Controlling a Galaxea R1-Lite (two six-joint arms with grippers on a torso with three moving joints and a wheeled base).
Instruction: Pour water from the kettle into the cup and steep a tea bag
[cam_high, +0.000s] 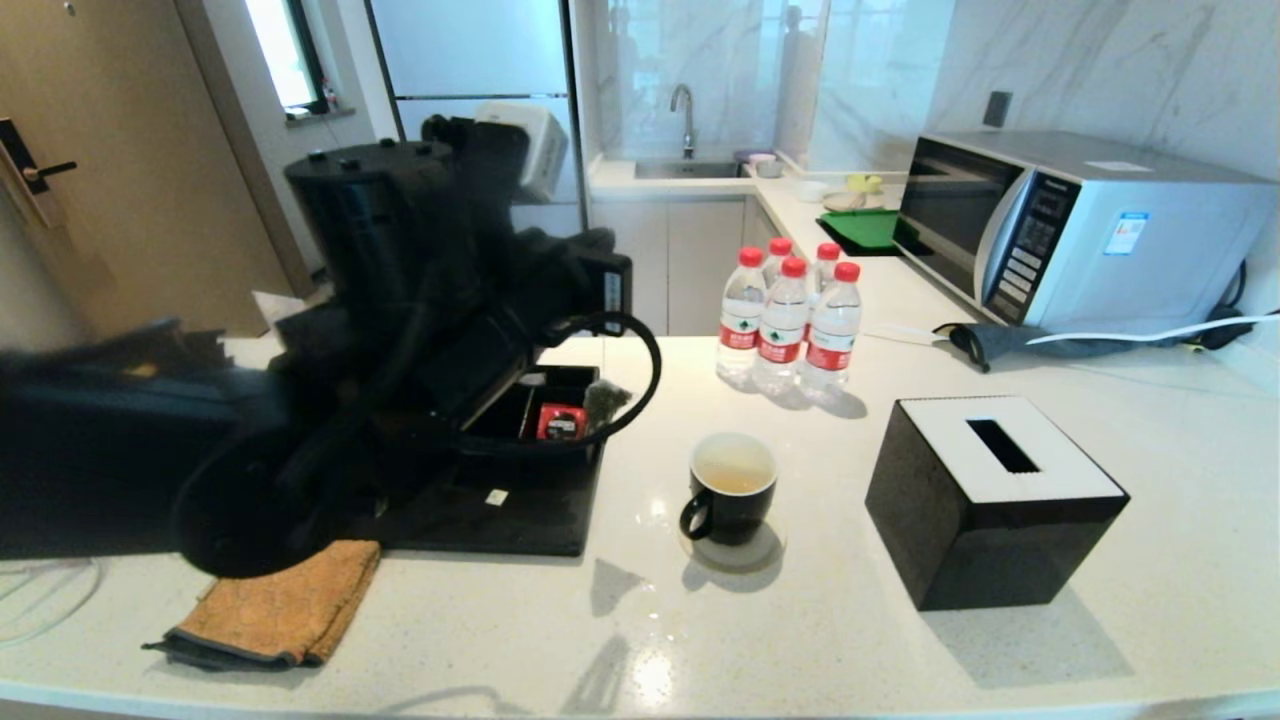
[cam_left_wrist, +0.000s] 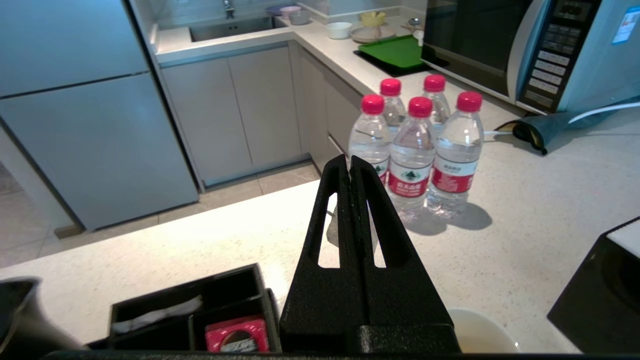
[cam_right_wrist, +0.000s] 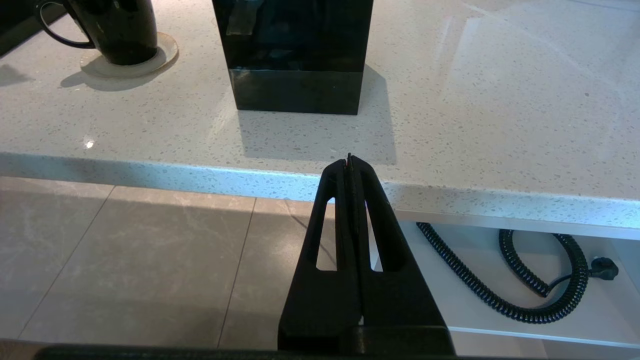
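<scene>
The cup (cam_high: 733, 487), black outside and white inside, stands on a round coaster mid-counter with pale yellowish water (cam_high: 735, 468) in it. My left arm (cam_high: 450, 300) reaches over the black tray to the cup's left. Its gripper (cam_left_wrist: 350, 162) is shut, and the grey-green tea bag (cam_left_wrist: 332, 232) hangs just under the fingers, above the counter between tray and bottles. In the head view the tea bag (cam_high: 605, 398) shows by the tray's far right corner. The cup's rim (cam_left_wrist: 480, 332) lies below and right of the fingers. I cannot make out the kettle behind the left arm.
The black tray (cam_high: 520, 510) holds a compartment box with a red sachet (cam_high: 560, 422). Several red-capped bottles (cam_high: 785, 320) stand behind the cup. A black tissue box (cam_high: 995, 500) sits to its right and a microwave (cam_high: 1080, 235) far right. An orange cloth (cam_high: 285, 605) lies front left. My right gripper (cam_right_wrist: 350, 162) is parked just past the counter's front edge.
</scene>
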